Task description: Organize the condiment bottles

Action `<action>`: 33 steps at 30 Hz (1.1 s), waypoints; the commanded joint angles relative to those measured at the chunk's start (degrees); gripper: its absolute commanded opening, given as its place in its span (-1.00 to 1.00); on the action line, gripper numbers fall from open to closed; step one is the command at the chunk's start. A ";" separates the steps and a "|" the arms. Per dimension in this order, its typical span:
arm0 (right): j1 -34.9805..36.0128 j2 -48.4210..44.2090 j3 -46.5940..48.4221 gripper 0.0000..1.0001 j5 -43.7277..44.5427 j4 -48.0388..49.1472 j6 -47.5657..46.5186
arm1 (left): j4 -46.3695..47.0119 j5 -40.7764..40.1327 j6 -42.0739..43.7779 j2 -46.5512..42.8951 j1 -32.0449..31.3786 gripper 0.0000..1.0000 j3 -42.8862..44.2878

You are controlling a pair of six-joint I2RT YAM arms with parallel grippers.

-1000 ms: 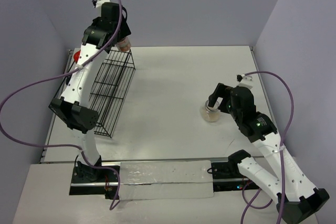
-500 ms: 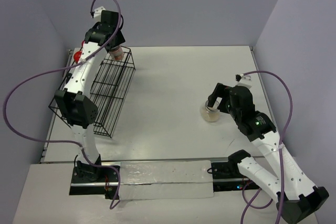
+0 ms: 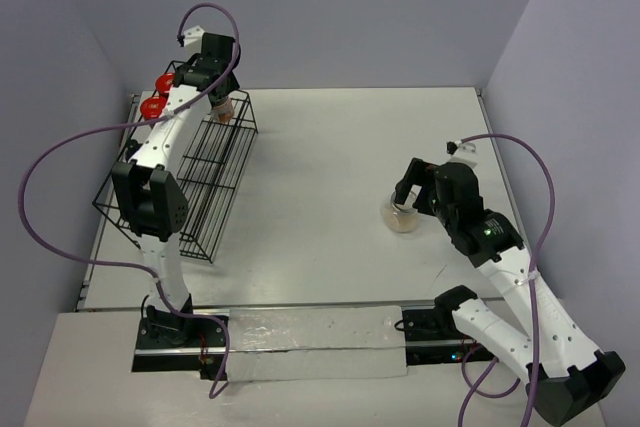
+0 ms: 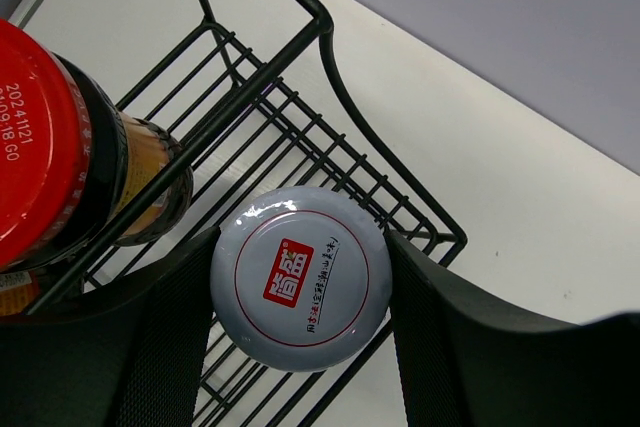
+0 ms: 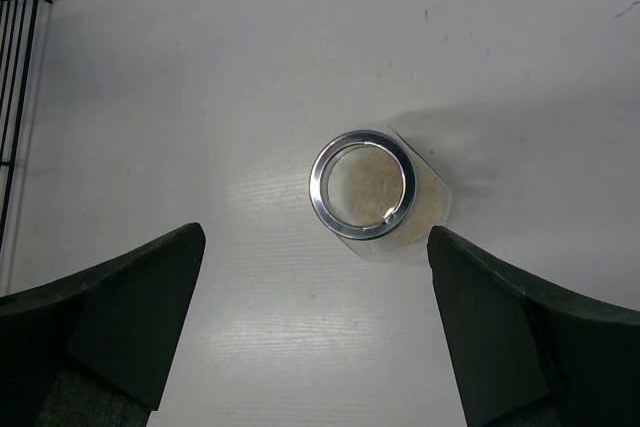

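White table [image 3: 330, 162], silver-lidded jar [image 4: 300, 277] now lower.

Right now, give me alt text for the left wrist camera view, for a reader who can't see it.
The left gripper clamps a silver-lidded jar by its lid, a finger on each side, above a corner of the black wire rack. A red-lidded jar with dark contents stands at left, a rack wire crossing it; white table beneath.

We've got bright, even light from above, nothing dim. The table [image 5: 250, 217] glares white beside the wire rack. Print on the silver-lidded jar [image 4: 300, 277] reads sharp.
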 commanded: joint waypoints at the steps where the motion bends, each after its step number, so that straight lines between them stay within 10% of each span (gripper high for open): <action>1: -0.33 0.13 2.39 1.00 0.85 1.28 -0.40 | 1.93 0.93 -1.23 -3.09 0.45 -0.48 -2.33; 6: -0.25 0.06 2.68 1.00 1.15 0.98 -0.51 | 1.84 1.36 -0.41 -6.32 0.42 0.73 -2.12; 9: -0.33 0.58 3.26 1.00 0.53 0.73 -0.97 | -0.35 1.42 0.29 -8.59 0.12 0.92 0.49; 20: -0.33 11.65 9.40 1.00 3.21 -8.35 -0.28 | 10.17 -10.74 7.28 -26.30 -13.52 0.94 -11.79; 33: -1.52 26.18 9.99 1.00 0.73 -5.10 0.75 | 12.19 -6.76 0.42 -36.28 -20.78 0.90 -25.57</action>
